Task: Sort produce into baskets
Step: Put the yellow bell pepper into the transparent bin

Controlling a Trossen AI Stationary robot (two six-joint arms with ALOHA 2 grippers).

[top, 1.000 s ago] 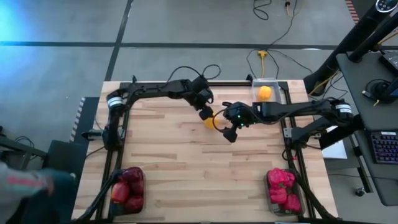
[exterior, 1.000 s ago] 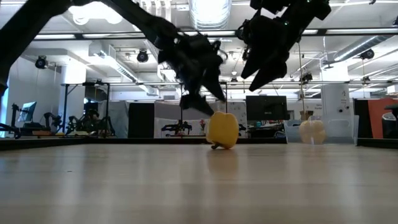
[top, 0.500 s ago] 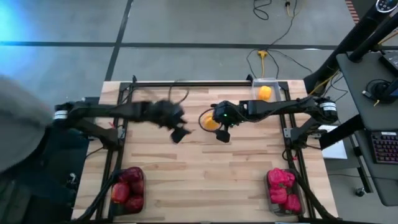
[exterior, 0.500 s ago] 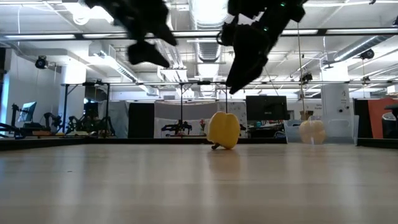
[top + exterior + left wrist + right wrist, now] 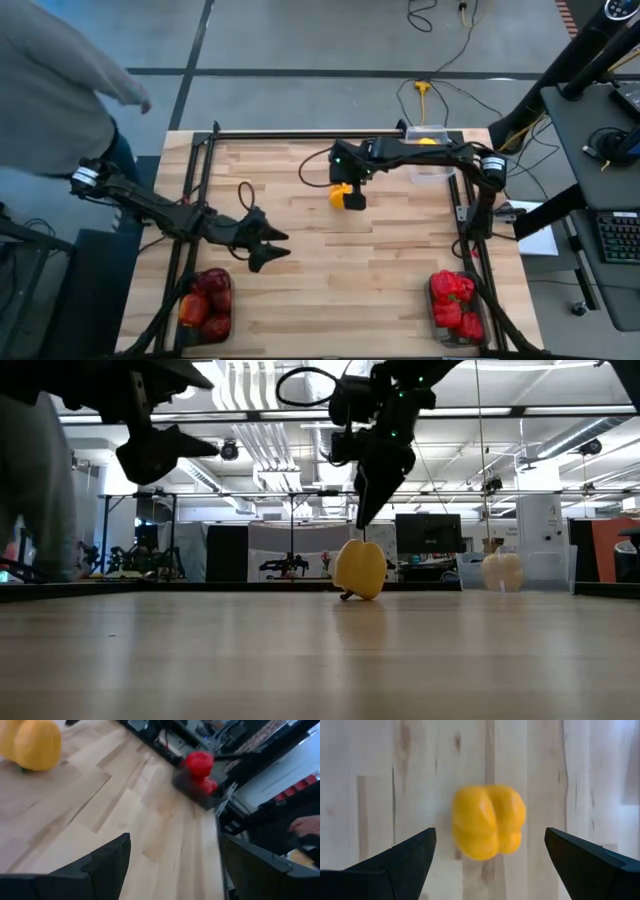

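A yellow pepper (image 5: 347,197) rests on the table's far middle; it also shows in the low view (image 5: 360,568) and in the right wrist view (image 5: 487,820). My right gripper (image 5: 489,831) is open and hangs right above it, pointing down, one finger off each side, touching nothing. My left gripper (image 5: 272,250) is open and empty above the table's near left, just beyond the dark bin of dark red apples (image 5: 205,300). A dark bin of red peppers (image 5: 455,305) stands near right. A clear bin (image 5: 500,570) at the far right holds a yellow-orange fruit.
A person in grey (image 5: 60,80) stands off the table's far left corner. A hand (image 5: 305,825) shows beyond the table's near edge in the left wrist view. My right arm (image 5: 430,155) stretches over the clear bin. Bare wood lies across the table's middle.
My left gripper has swung away from the yellow pepper toward the table's left and near edge. My right gripper has gone left and a little toward the far edge, over the pepper. The pepper has stayed put. A person has moved to the far left.
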